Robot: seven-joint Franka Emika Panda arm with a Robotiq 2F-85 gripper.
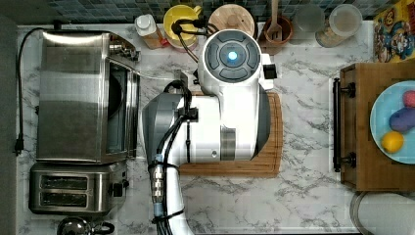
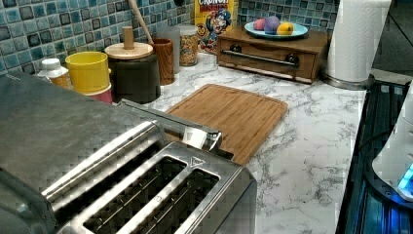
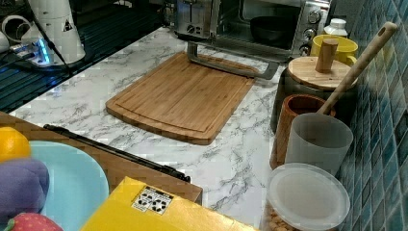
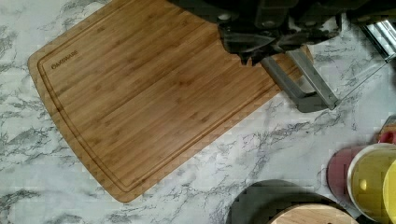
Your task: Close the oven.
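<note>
Oven (image 1: 73, 95) sits at the top view's left on the marble table (image 1: 303, 196), toaster (image 1: 68, 188) just beside it toward the top view's bottom. Door is open, dropped flat; grey bar handle (image 3: 226, 65) lies over the edge of the cutting board (image 3: 180, 96) in the right view. Dark pan (image 3: 269, 29) visible inside the cavity. Knobs (image 3: 310, 31) on the right view's right side of the oven front. Power cord (image 1: 19, 98) runs along the oven's far side in the top view.

Arm (image 1: 210, 122) hangs over the board in the top view, covering most of it. Claw (image 4: 257, 44) is in the wrist view, dark, high above the board and well away from the handle (image 4: 303, 84); can't tell if fingers are apart or together, but they don't touch the bar.

Misc along the tiled wall: yellow cup (image 2: 87, 70), dark canister w/ wood lid (image 2: 131, 68), wood utensil holder (image 2: 163, 58). Wood drawer box (image 2: 272, 51) w/ blue plate of fruit (image 2: 275, 29) sits well apart from the oven.
</note>
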